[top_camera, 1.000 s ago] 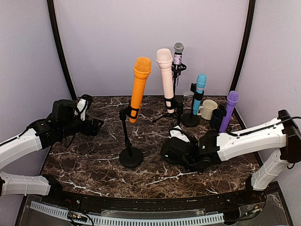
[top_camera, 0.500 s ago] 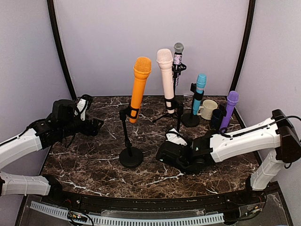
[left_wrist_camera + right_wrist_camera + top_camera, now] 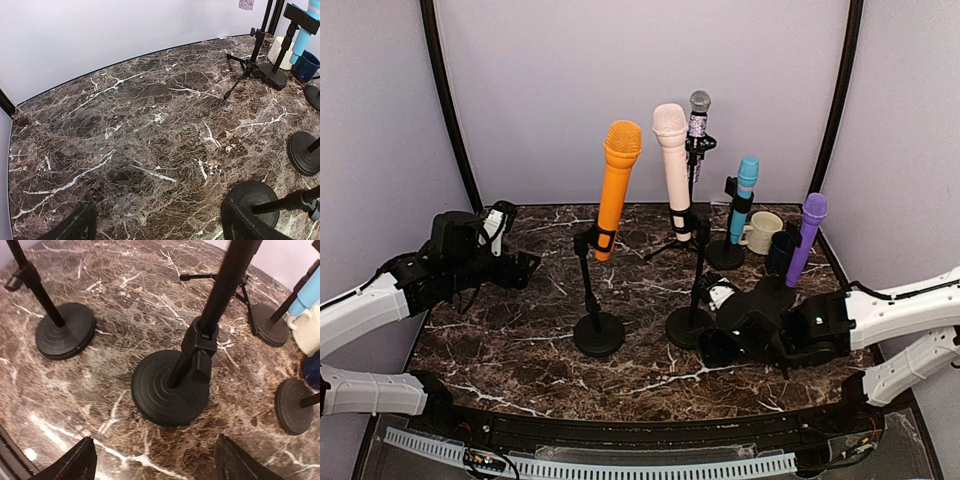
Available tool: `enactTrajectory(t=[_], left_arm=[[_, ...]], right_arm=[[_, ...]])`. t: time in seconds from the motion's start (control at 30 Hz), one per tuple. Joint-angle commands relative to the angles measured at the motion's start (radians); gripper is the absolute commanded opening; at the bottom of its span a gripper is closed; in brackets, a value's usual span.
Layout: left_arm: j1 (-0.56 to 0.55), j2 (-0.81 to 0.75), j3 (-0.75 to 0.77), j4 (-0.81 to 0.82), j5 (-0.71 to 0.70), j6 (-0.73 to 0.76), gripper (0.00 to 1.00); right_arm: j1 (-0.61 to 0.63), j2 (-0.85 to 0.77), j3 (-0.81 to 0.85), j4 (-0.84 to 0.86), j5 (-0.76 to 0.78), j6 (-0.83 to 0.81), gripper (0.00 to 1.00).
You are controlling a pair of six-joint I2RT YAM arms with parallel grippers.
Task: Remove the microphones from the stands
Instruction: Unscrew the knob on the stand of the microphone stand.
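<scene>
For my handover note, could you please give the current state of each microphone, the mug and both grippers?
orange microphone, mounted, tilted
pink microphone, mounted, nearly upright
grey-headed microphone, mounted, upright
blue microphone, mounted, slightly tilted
purple microphone, mounted, tilted
cream mug, upright
left gripper, open, empty
right gripper, open, empty

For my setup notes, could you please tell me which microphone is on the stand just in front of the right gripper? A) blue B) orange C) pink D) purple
C: the stand whose round base sits ahead of the right gripper, its fingers open, carries the pink microphone.
</scene>
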Motion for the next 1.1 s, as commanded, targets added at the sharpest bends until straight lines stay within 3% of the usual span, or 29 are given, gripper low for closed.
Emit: enactTrajectory(t=[0.0, 0.17, 0.43, 0.77, 1.07], left_arm=[[0.009, -0.008, 0.000, 0.012, 0.000, -0.006, 0.89], [0.009, -0.007, 0.000, 0.013, 0.002, -0.007, 0.89], [0.009, -0.013, 0.000, 0.012, 0.000, -0.007, 0.89], [0.009, -0.021, 0.003, 0.011, -0.002, -0.009, 0.89], [0.009, -0.027, 0.003, 0.010, -0.002, -0.008, 0.89]], right_arm=[[-0.030, -0.138, -0.131, 0.151, -0.155, 0.119, 0.83], [-0.136, -0.284, -0.308, 0.426, -0.356, 0.275, 0.84], [-0.291, -0.307, -0.444, 0.772, -0.566, 0.495, 0.84], [-0.335, -0.302, -0.501, 0.893, -0.508, 0.819, 0.83], [-0.359, -0.217, -0.509, 1.005, -0.480, 0.873, 0.69]])
